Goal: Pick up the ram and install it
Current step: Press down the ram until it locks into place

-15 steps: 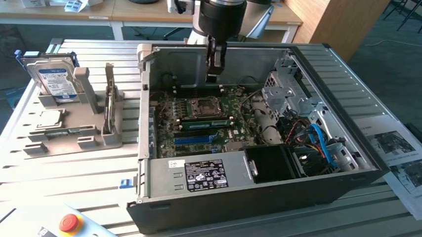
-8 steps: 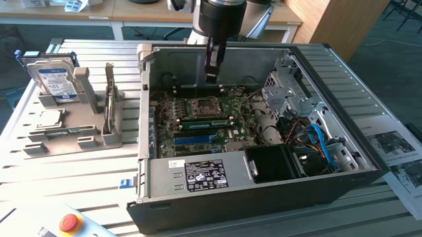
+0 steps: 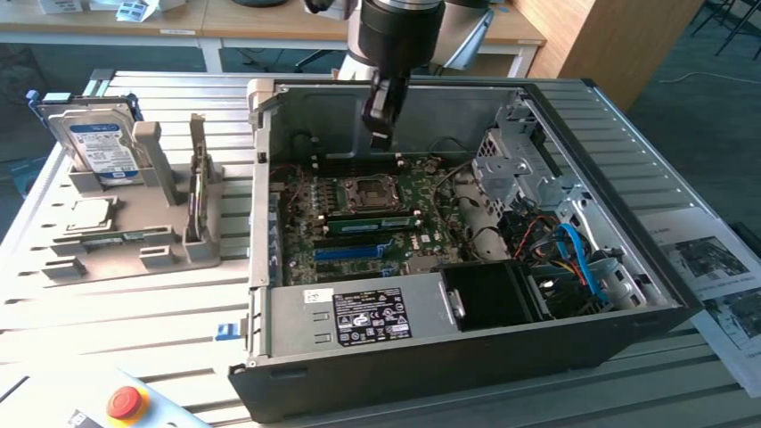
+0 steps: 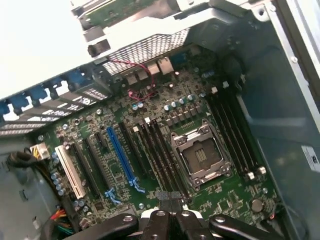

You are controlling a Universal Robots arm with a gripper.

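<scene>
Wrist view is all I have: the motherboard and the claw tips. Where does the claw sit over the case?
Observer: The claw hangs inside the open case, above the motherboard and toward the far wall.
Operator: Is there any ram outside the case?
Observer: Yes. A ram stick stands on edge in the grey tray, on the exterior view's left of the case.
Operator: What else is on that tray?
Observer: A hard drive standing upright, and a square chip lying flat in front of it.
</scene>
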